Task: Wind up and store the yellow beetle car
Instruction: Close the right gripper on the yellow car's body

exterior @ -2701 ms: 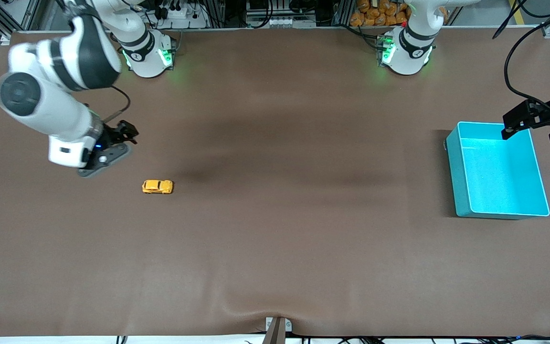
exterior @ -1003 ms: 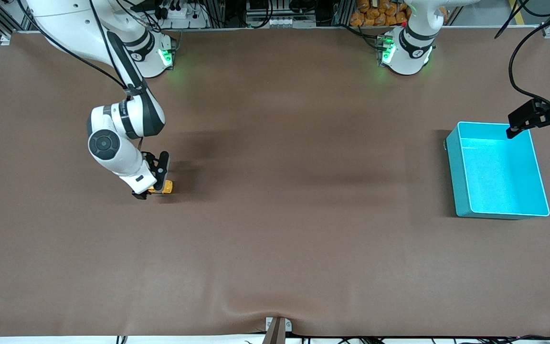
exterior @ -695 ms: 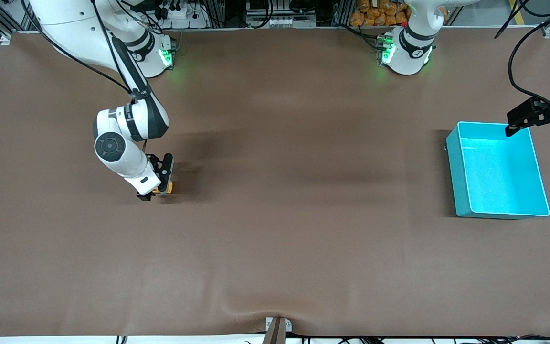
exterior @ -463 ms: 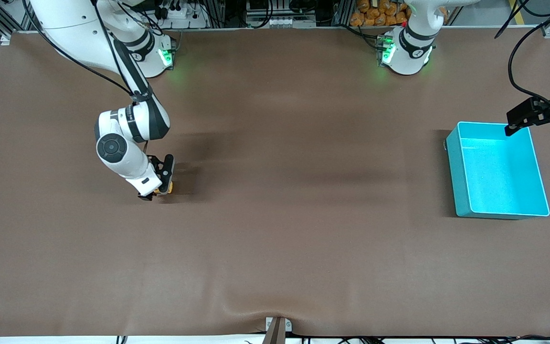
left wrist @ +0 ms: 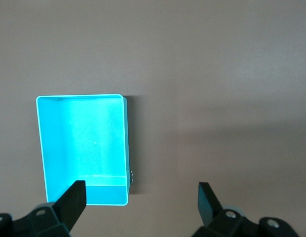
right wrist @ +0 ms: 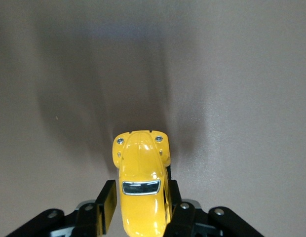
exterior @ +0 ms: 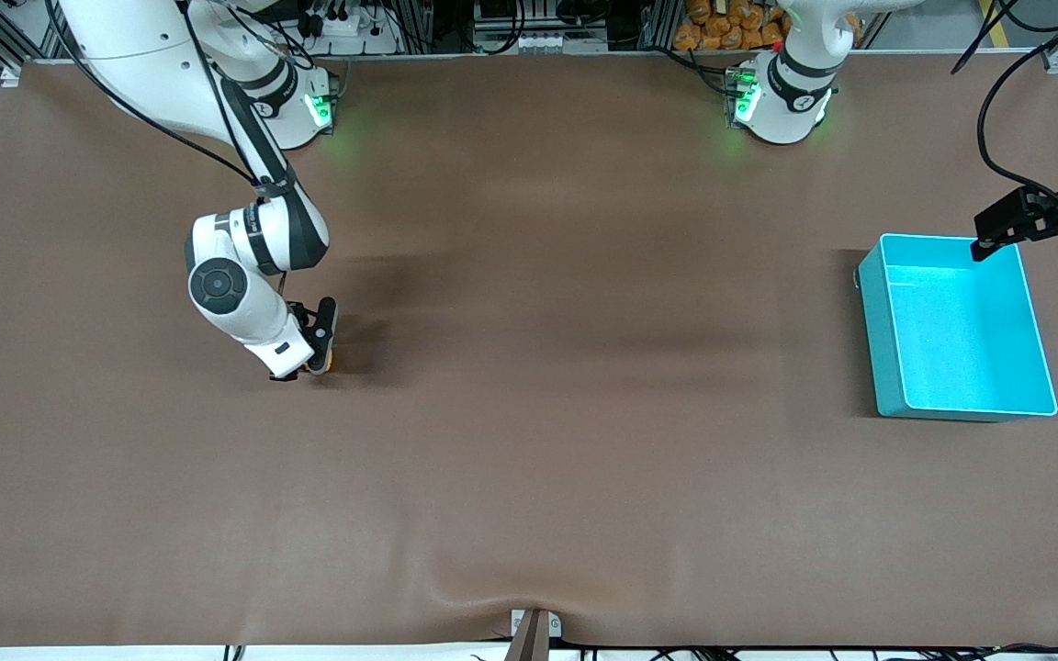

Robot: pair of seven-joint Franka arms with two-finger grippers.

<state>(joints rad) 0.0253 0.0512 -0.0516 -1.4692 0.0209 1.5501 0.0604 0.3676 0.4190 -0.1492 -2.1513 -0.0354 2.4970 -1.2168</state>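
Brown matting covers the whole tabletop [exterior: 529, 459], and the action is all down at the right arm's end of it. Right tool [exterior: 309, 360] is low on the mat, its 2 fingers [right wrist: 107, 205] astride the flanks of the yellow beetle car [right wrist: 141, 185], 1 on each side, jaws about half open and still closing on the little body. From the right wrist view the car's rounded nose pokes out ahead of the fingers, windscreen facing up, wheels hidden, so whether it sits on the mat or is just clear of it cannot be told. In the front view only a sliver of the car shows under the tool. Over at the left arm's end, the left tool [left wrist: 140, 200] waits in the air above the edge of the turquoise bin [exterior: 878, 321] that lies farther from the front camera, fingers spread wide with nothing between them. That bin sits well apart from the car.
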